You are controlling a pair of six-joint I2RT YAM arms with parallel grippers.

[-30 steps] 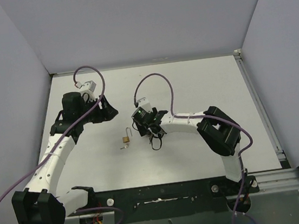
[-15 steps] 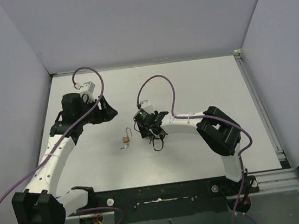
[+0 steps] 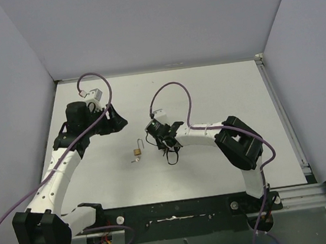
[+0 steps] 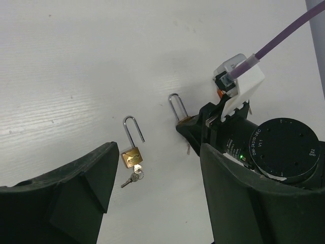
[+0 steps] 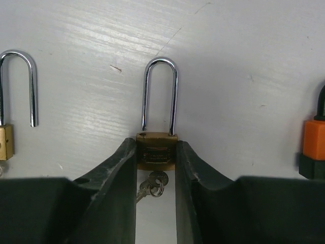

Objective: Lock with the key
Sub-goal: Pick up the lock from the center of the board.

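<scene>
Within the last second the right gripper (image 5: 156, 158) had narrowed from wide apart and now pinched the brass body of 1 lock (image 5: 156, 150) lying flat on the table (image 5: 228, 61), its key (image 5: 152, 184) sticking out below between the fingers. The shackle looked unseated on 1 leg, so locking was not yet done; the grip likely steadied the lock for that. A 2nd lock (image 4: 131, 156) lay just beside, untouched. Farther off, the left gripper (image 4: 156, 170) hovered, fingers spread, holding nothing.
</scene>
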